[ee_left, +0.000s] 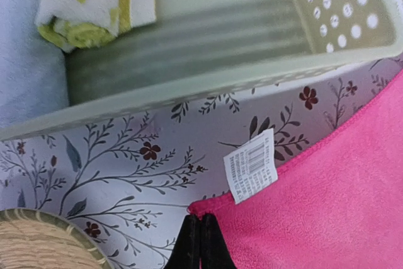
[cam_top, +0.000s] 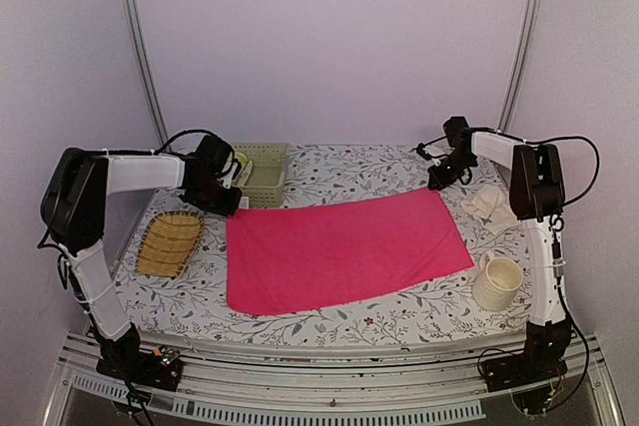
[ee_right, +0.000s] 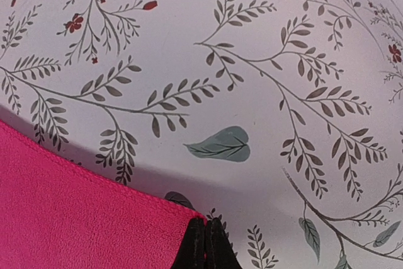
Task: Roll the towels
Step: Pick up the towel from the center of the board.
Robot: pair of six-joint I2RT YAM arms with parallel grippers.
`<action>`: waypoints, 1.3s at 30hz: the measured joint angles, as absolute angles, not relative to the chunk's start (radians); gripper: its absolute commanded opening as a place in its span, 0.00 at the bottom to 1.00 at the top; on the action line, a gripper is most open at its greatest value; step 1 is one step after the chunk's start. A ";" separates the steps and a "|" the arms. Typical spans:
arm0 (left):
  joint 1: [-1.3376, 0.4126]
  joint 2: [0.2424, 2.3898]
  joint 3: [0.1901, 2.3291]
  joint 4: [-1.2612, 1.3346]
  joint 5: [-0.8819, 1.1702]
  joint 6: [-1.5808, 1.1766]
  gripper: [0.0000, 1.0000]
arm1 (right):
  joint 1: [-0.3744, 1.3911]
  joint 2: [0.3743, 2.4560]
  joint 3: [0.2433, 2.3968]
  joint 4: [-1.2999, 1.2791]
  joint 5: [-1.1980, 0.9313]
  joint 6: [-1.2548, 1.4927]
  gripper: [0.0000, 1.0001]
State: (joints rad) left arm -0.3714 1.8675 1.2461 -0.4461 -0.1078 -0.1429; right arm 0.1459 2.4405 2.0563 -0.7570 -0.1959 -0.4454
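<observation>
A bright pink towel (cam_top: 344, 251) lies spread flat across the middle of the table. My left gripper (cam_top: 228, 204) is shut on its far left corner (ee_left: 208, 209), right beside the white tag (ee_left: 250, 165). At the far right corner (ee_right: 182, 215), my right gripper (cam_top: 437, 183) is pinched shut on the towel's edge. In both wrist views the black fingertips (ee_left: 200, 231) press together with pink cloth (ee_right: 75, 212) between them. A cream-white towel (cam_top: 491, 203) lies crumpled at the right, under the right arm.
A pale green perforated basket (cam_top: 262, 173) stands at the back left, holding a rolled yellow-and-white cloth (ee_left: 94, 1). A woven straw mat (cam_top: 170, 242) lies at the left edge. A cream mug (cam_top: 497, 282) stands at the front right near the right arm's base.
</observation>
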 measured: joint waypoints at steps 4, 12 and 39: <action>-0.371 1.775 1.240 -0.433 -0.123 -0.143 0.00 | 0.142 2.397 2.056 -0.742 -0.210 -0.447 0.02; -0.371 1.741 1.196 -0.424 -0.129 -0.150 0.00 | 0.142 2.287 2.007 -0.668 -0.278 -0.445 0.02; -0.373 1.472 0.999 -0.461 0.005 -0.203 0.00 | 0.081 1.927 1.540 -0.588 -0.437 -0.528 0.02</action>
